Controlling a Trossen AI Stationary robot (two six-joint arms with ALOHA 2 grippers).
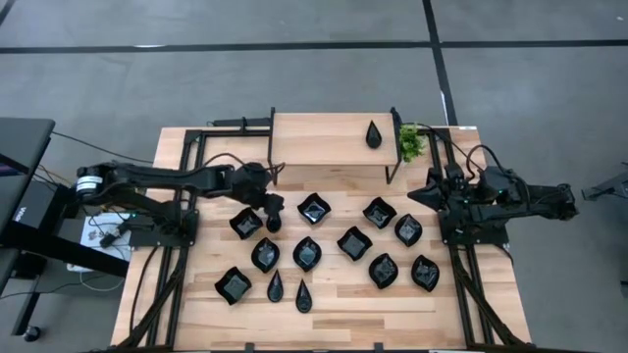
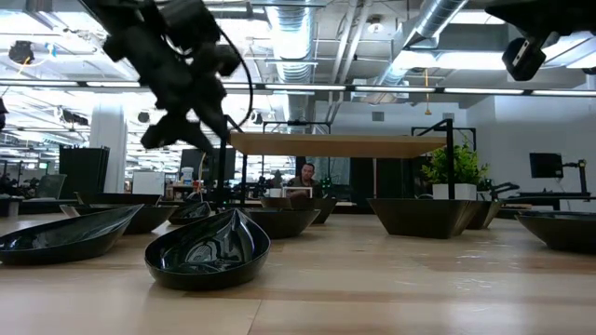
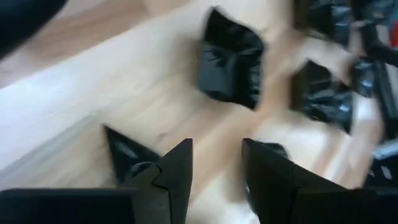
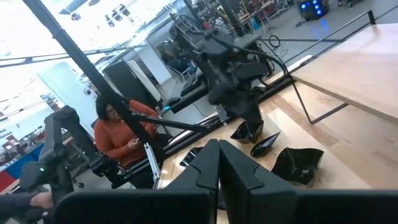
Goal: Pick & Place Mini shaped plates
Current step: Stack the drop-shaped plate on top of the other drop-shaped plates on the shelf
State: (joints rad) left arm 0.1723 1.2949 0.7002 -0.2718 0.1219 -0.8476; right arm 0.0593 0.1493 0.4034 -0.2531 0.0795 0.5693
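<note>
left gripper left of centre in the high view, fingers parted and empty above the mini shaped plates spread on the bench, one teardrop plate on the raised shelf, right gripper closed at right edge

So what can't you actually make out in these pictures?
- Left wrist view: motion blur smears the plates, so shapes are unclear.
- High view: the left gripper hides the table beneath its fingers.
- Low view: the near teardrop plate blocks those behind it.
- Right wrist view: the right gripper covers nearer plates.
</note>
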